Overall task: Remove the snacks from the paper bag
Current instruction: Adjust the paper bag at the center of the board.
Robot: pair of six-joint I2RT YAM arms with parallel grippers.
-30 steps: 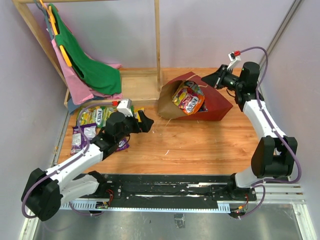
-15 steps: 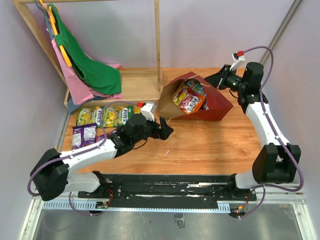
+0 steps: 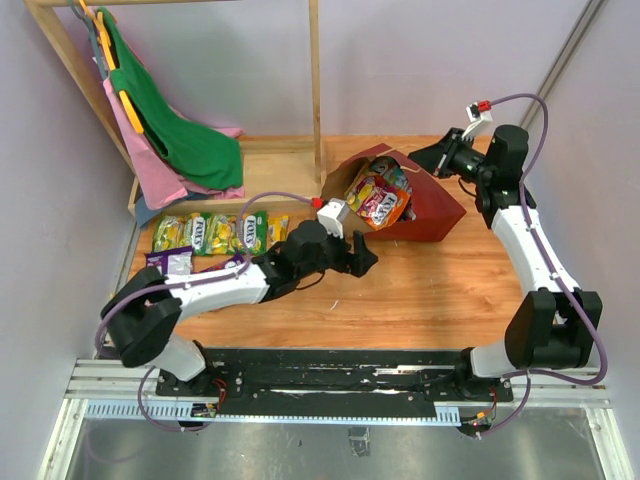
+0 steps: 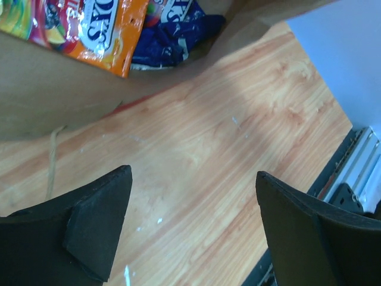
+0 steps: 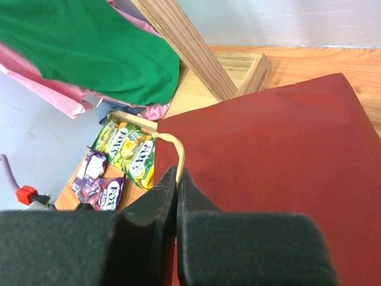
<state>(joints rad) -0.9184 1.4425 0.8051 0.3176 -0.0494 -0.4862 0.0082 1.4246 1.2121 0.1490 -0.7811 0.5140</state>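
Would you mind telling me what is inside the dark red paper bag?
Inside the dark red paper bag, glossy orange candy packets and a blue chip bag show; anything deeper is covered.

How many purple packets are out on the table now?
2. One glossy purple candy packet and a second lie side by side on the wooden table, beside the row of green-yellow packets. Others may be hidden under the left arm.

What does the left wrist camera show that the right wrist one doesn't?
Left wrist only: open left gripper, an orange packet and blue chip bag inside the paper bag. Right wrist only: right gripper shut on the bag's handle, the green cloth, green-yellow packets lying outside. Both: the paper bag and wooden table.
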